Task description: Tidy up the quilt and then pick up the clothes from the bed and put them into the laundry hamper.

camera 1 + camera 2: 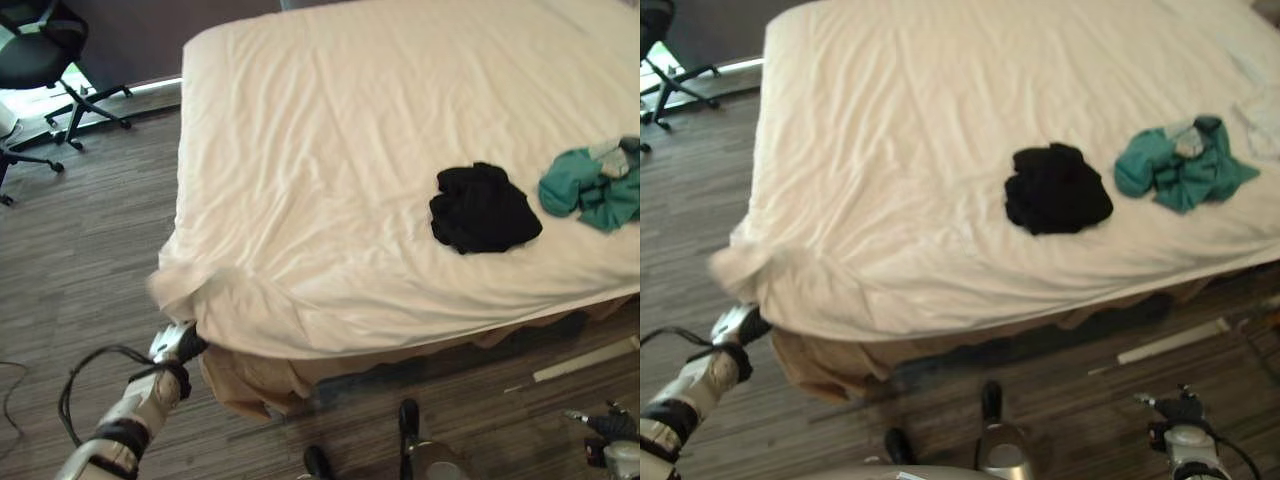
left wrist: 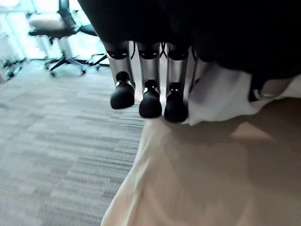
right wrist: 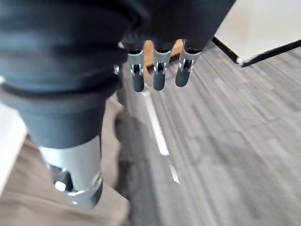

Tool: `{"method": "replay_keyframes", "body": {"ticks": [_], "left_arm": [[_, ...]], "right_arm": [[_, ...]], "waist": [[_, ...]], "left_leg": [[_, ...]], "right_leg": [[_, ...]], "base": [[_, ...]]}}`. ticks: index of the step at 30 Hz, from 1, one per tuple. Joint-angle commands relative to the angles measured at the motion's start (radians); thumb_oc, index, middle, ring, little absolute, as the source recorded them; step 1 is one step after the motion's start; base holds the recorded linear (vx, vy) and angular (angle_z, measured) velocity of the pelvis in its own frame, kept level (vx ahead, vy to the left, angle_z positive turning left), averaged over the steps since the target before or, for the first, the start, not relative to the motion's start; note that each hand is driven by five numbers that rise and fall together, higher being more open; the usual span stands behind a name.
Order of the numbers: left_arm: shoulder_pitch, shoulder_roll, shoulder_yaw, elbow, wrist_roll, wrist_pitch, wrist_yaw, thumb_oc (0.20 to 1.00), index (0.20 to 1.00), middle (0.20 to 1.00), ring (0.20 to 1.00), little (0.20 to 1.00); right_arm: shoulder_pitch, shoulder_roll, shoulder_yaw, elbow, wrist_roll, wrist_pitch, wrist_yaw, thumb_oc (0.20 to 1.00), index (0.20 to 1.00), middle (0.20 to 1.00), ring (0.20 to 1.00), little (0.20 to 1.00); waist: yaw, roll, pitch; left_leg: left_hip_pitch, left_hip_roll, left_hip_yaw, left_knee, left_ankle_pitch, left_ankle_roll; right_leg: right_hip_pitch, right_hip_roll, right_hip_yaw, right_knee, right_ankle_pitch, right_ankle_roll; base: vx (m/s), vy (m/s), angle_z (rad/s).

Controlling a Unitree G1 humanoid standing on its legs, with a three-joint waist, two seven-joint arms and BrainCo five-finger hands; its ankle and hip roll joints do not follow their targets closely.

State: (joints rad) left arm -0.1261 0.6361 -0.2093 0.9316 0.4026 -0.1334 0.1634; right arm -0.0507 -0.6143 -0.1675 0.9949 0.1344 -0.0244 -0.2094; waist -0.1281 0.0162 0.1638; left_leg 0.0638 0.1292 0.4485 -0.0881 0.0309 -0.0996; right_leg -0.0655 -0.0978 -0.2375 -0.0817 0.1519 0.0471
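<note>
Two garments, black clothes (image 1: 483, 208) and teal clothes (image 1: 591, 186), lie on the quilt's (image 1: 330, 150) right; the left hand (image 2: 150, 89) pinches its near-left corner, which may slip, while the right hand (image 3: 157, 70) moves quickly, open.

Quilt (image 1: 330, 150) spread over the bed (image 1: 300, 375), two heaps of clothes (image 1: 483, 208) (image 1: 592, 187) side by side on its right part, office chair (image 1: 45, 55) on the floor (image 1: 70, 270) behind and to the left, left hand (image 1: 172, 345) at the quilt's near left corner
</note>
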Motion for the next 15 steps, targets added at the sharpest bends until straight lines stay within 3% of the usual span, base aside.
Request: {"method": "replay_keyframes", "body": {"ticks": [1, 5, 7, 8, 9, 12, 15], "left_arm": [[0.167, 0.013, 0.152, 0.174, -0.027, 0.095, 0.021, 1.0, 1.0, 1.0, 1.0, 1.0], [0.29, -0.12, 0.263, 0.346, -0.072, 0.13, 0.057, 1.0, 1.0, 1.0, 1.0, 1.0], [0.297, -0.125, 0.269, 0.369, -0.077, 0.134, 0.056, 1.0, 1.0, 1.0, 1.0, 1.0], [0.306, -0.137, 0.257, 0.395, -0.074, 0.138, 0.047, 1.0, 1.0, 1.0, 1.0, 1.0], [0.306, -0.138, 0.259, 0.396, -0.074, 0.137, 0.047, 1.0, 1.0, 1.0, 1.0, 1.0], [0.258, -0.133, 0.201, 0.386, -0.093, 0.13, 0.052, 1.0, 1.0, 1.0, 1.0, 1.0], [0.171, -0.129, 0.126, 0.343, -0.17, 0.103, 0.085, 1.0, 1.0, 1.0, 1.0, 1.0]], "right_arm": [[0.068, -0.09, -0.058, -0.185, -0.099, -0.022, -0.109, 1.0, 1.0, 1.0, 1.0, 1.0], [0.009, -0.177, -0.066, -0.521, -0.219, -0.049, -0.134, 1.0, 1.0, 1.0, 1.0, 1.0], [-0.044, -0.202, -0.027, -0.551, -0.22, -0.061, -0.122, 1.0, 1.0, 1.0, 1.0, 1.0], [-0.134, -0.213, 0.04, -0.596, -0.186, -0.078, -0.095, 0.3, 0.3, 0.3, 0.3, 0.3], [-0.138, -0.214, 0.043, -0.594, -0.186, -0.078, -0.095, 0.2, 0.2, 0.2, 0.2, 0.2], [-0.379, -0.206, 0.218, -0.622, -0.113, -0.113, -0.09, 0.2, 0.2, 0.2, 0.2, 0.2], [-0.618, -0.189, 0.352, -0.597, -0.035, -0.135, -0.109, 0.2, 0.2, 0.2, 0.2, 0.2]], "waist": [[0.04, -0.013, -0.006], [0.089, -0.036, -0.01], [0.103, -0.042, -0.004], [0.126, -0.049, 0.009], [0.124, -0.049, 0.009], [0.165, -0.049, 0.079], [0.197, -0.029, 0.16]], "left_leg": [[0.011, 0.029, -0.035, 0.001, 0.018, -0.024], [0.014, 0.026, -0.052, 0.001, 0.01, -0.015], [0.008, 0.028, -0.058, 0.001, 0.013, -0.014], [-0.01, 0.031, -0.069, 0.001, 0.019, -0.015], [-0.01, 0.031, -0.069, 0.001, 0.019, -0.015], [-0.087, 0.031, -0.101, 0.001, 0.045, -0.017], [-0.181, 0.039, -0.124, 0.017, 0.075, -0.024]], "right_leg": [[0.058, -0.096, 0.008, 0.007, -0.063, 0.165], [0.065, -0.096, -0.003, 0.013, -0.066, 0.161], [0.062, -0.096, -0.007, 0.016, -0.066, 0.159], [0.052, -0.097, -0.016, 0.018, -0.066, 0.158], [0.051, -0.097, -0.016, 0.019, -0.066, 0.158], [-0.012, -0.103, -0.024, 0.042, -0.065, 0.156], [-0.103, -0.117, -0.032, 0.084, -0.064, 0.149]], "base": [[0.05, 0.085, 0.06], [0.02, 0.053, 0.1], [-0.04, 0.001, 0.12], [-0.07, -0.014, 0.16], [-0.11, -0.018, 0.18], [-0.22, -0.018, 0.32], [-0.23, -0.013, 0.31]]}}
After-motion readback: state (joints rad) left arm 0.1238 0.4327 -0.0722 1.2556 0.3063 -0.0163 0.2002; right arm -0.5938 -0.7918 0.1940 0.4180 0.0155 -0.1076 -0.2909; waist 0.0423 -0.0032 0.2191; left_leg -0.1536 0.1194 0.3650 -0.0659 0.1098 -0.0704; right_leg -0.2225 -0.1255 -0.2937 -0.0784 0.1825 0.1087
